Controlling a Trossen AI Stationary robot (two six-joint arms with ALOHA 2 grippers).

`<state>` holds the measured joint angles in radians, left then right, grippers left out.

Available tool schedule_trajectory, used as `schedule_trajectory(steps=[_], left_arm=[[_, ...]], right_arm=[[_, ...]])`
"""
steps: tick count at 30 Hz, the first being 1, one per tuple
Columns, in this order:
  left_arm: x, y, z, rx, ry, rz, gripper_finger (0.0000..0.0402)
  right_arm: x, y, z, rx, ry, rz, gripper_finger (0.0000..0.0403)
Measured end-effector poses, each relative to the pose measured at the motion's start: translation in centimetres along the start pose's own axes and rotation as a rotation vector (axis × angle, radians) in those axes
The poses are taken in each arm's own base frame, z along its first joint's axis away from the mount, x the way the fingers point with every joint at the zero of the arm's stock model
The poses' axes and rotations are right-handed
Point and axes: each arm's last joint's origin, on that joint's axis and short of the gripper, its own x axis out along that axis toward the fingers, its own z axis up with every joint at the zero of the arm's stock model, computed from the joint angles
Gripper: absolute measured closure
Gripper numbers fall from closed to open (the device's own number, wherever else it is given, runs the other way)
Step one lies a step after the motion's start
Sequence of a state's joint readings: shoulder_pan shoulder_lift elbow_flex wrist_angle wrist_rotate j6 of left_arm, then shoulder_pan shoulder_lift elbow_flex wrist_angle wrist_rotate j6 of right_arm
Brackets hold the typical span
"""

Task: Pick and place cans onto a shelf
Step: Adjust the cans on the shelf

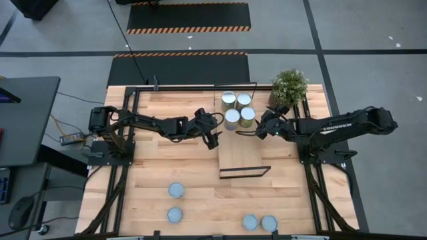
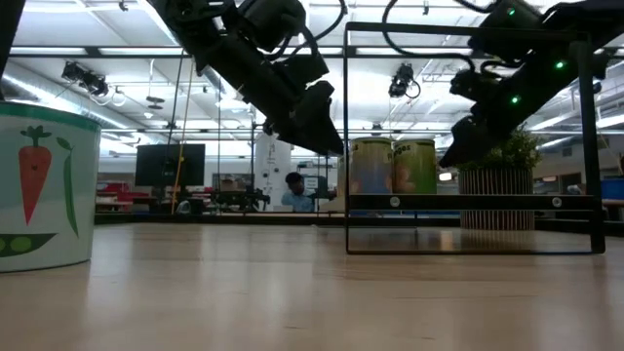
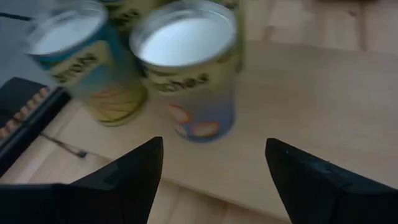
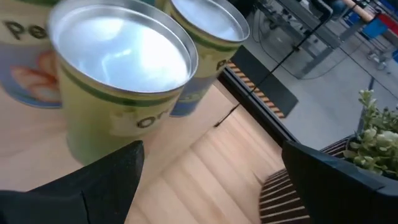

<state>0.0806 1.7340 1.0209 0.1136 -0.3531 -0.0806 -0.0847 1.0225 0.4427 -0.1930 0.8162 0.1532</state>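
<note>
Four cans stand upright in a cluster (image 1: pixel 238 110) at the far end of the light-wood shelf (image 1: pixel 243 157). Four more cans stand on the tabletop near its front edge: two at the left (image 1: pixel 175 202) and two at the right (image 1: pixel 260 223). My left gripper (image 1: pixel 215 138) is open and empty at the shelf's left edge, just short of the nearest can (image 3: pixel 186 68). My right gripper (image 1: pixel 259 128) is open and empty over the shelf's right side, beside the green-labelled can (image 4: pixel 124 81). In the low view both hang above shelf level.
A potted green plant (image 1: pixel 289 87) stands at the shelf's far right, close behind my right gripper. The shelf's black wire frame (image 2: pixel 468 29) rises around the board. A can with a carrot picture (image 2: pixel 39 185) looms close to the low camera.
</note>
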Motion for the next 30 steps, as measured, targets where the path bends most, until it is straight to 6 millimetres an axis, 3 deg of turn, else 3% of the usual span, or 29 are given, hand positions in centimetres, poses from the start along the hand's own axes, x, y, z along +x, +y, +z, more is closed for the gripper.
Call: schedule_trajectory(steps=[14, 24, 30], left_arm=[[0.0, 0.2, 0.5, -0.054, -0.059, 0.067, 0.0114], [2.7, -0.6, -1.0, -0.048, -0.085, 0.076, 0.0114], [3.1, -0.4, -1.2, -0.007, -0.097, 0.193, 0.0114]], right_arm=[[1.1, 0.5, 0.8, -0.01, -0.044, 0.015, 0.0014], [1.1, 0.5, 0.8, -0.028, -0.047, 0.015, 0.0014], [1.1, 0.5, 0.8, -0.045, -0.049, 0.015, 0.0014]])
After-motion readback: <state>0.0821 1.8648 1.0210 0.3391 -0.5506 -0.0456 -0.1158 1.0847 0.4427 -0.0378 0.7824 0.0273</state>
